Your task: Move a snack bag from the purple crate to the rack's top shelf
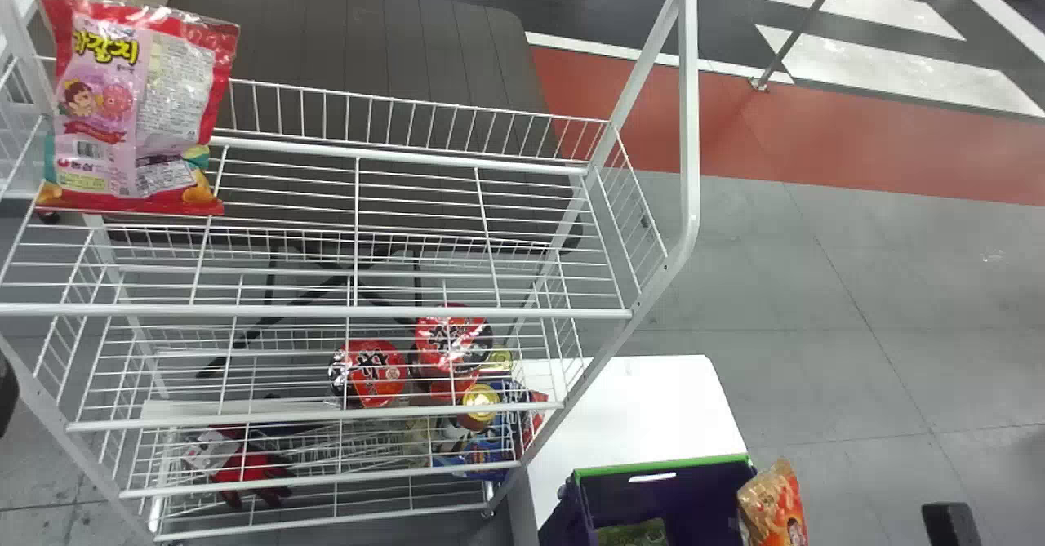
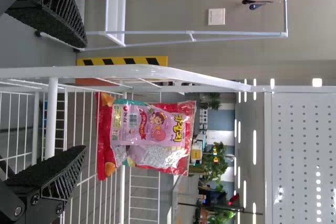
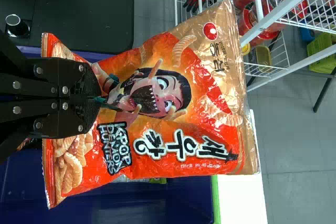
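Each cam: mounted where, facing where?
Head: on head, forward and down at rack, purple crate; dark edge bits, maybe arm.
Left wrist: on left arm, roughly level at pink bag; left tool, open.
Right wrist: on right arm, down at orange bag; right tool, shut on it.
Head and left wrist share rack, pink bag.

The orange snack bag (image 3: pixel 173 145) is showing glossy plastic film, crinkling and catching light along its edges. The pink snack bag (image 1: pixel 106 138), at the left end of the rack (image 1: pixel 690 105), is gleaming with similar creased film. The rack itself is looking like smooth, coated metal wire and tubing. The purple crate (image 1: pixel 706 493) is presenting smooth, hard plastic, while the surface (image 1: pixel 645 399) is appearing even and smooth to its far edge.
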Action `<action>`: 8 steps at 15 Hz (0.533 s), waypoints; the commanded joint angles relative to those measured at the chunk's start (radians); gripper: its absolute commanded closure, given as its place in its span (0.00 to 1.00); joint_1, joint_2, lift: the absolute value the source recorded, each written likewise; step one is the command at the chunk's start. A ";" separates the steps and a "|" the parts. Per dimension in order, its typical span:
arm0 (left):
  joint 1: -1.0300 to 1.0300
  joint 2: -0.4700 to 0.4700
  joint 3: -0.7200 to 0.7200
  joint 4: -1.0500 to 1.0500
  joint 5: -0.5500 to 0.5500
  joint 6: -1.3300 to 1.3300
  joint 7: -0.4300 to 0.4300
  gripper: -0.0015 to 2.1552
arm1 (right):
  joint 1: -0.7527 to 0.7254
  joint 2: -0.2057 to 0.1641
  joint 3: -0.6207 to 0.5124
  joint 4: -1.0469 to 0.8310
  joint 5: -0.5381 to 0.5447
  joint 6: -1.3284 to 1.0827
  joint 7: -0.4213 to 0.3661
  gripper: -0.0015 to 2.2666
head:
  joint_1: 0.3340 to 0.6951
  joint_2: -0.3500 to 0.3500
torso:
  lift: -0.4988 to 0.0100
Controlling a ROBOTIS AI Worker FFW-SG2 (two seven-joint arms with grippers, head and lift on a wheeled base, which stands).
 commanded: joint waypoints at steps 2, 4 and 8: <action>0.001 0.000 0.000 -0.001 -0.001 0.000 0.000 0.06 | -0.001 0.000 0.000 0.000 -0.001 -0.001 0.000 0.76 | 1.00 0.00 | 1.00; 0.000 -0.002 -0.002 0.000 -0.001 0.000 0.000 0.06 | -0.001 0.005 -0.003 -0.010 -0.014 0.061 0.003 0.76 | 1.00 0.00 | 0.98; -0.005 -0.002 -0.003 0.008 -0.006 0.003 0.000 0.06 | 0.057 0.091 -0.080 -0.221 -0.032 0.150 0.103 0.76 | 1.00 0.00 | 0.98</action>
